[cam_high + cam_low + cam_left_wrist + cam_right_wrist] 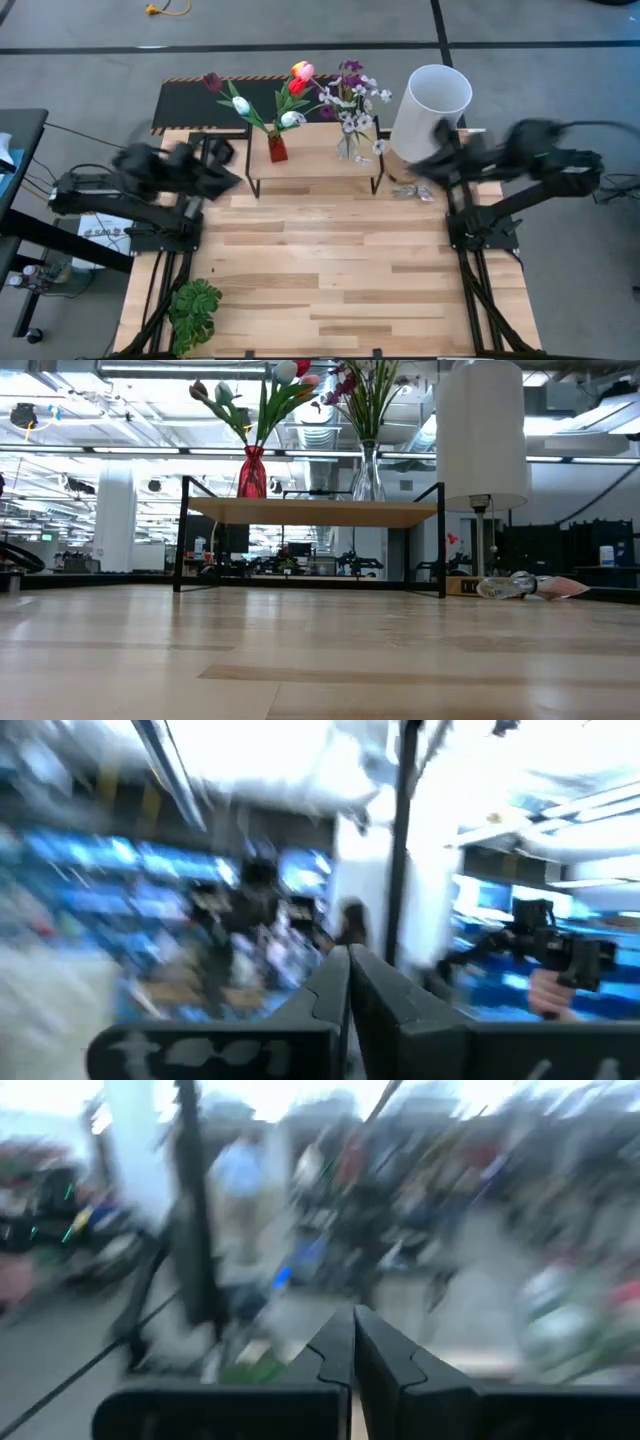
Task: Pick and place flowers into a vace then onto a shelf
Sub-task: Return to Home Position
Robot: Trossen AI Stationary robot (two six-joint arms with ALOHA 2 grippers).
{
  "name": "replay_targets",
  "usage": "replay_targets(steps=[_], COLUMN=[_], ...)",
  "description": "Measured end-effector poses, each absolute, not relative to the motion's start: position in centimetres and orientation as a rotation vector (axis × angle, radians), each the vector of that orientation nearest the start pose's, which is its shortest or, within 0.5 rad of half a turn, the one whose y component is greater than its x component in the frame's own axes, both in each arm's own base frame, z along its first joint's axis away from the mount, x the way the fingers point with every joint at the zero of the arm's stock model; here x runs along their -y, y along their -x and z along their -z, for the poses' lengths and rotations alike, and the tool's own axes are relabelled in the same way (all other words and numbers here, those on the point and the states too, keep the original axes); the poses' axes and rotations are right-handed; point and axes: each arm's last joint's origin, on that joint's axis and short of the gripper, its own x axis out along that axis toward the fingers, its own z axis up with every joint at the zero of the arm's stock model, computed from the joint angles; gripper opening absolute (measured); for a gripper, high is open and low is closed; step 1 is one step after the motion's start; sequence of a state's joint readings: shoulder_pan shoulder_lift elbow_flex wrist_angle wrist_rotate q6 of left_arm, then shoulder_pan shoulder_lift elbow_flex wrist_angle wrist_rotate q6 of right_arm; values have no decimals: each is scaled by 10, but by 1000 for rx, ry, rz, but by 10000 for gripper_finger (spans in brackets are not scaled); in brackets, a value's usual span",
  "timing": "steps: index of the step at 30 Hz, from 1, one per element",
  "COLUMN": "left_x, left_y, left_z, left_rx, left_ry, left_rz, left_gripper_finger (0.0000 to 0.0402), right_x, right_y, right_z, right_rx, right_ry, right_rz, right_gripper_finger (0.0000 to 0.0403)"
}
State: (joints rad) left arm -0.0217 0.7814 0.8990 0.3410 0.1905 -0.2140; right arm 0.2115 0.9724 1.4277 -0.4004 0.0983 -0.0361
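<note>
Two vases stand on the shelf. The red vase is toward the end nearer the left arm and holds the tulips. The clear vase is toward the other end and holds the purple and white blossoms. With the flowers in vases and the vases on the shelf, the placing looks finished; what remains seems to be bringing the arms home.

The left gripper hangs just off the shelf's left-arm end, its fingers pressed together on nothing. The right gripper hangs off the opposite end, also closed and empty, close to a tall white cylinder. A small crumpled thing lies by the shelf's legs on that side; I cannot tell what it is.

The next move likely calls for each arm to draw back from the shelf without brushing the legs or the overhanging stems. The right arm must also stay clear of the cylinder.
</note>
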Motion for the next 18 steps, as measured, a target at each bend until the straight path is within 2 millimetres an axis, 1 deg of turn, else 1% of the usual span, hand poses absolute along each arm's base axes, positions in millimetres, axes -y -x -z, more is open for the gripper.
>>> replay_targets(steps=[2, 4, 7, 9, 12, 15, 18], left_x=[6, 4, 0, -2, -4, -5, -6], left_y=[-130, -105, -70, -50, -33, -21, -15], left_z=[-429, -433, -433, -432, -428, -424, -420], left_rx=[493, 533, 559, 573, 571, 569, 548], left_ry=[107, 64, 41, 50, 62, 65, 71], left_rz=[193, 132, 9, -67, -132, -160, -189], left_gripper_finger=[0, 0, 0, 0, 0, 0, 0], right_x=[-25, -20, -12, -7, 0, 4, 7], right_y=[-130, -109, -79, -63, -43, -32, -20], right_z=[-496, -496, -483, -473, -456, -435, -418], right_rx=[116, 148, 176, 215, 276, 297, 358], right_ry=[44, 37, 7, -25, -55, -79, -112], right_rz=[-26, 42, 89, 110, 160, 168, 169], right_gripper_finger=[0, 0, 0, 0, 0, 0, 0])
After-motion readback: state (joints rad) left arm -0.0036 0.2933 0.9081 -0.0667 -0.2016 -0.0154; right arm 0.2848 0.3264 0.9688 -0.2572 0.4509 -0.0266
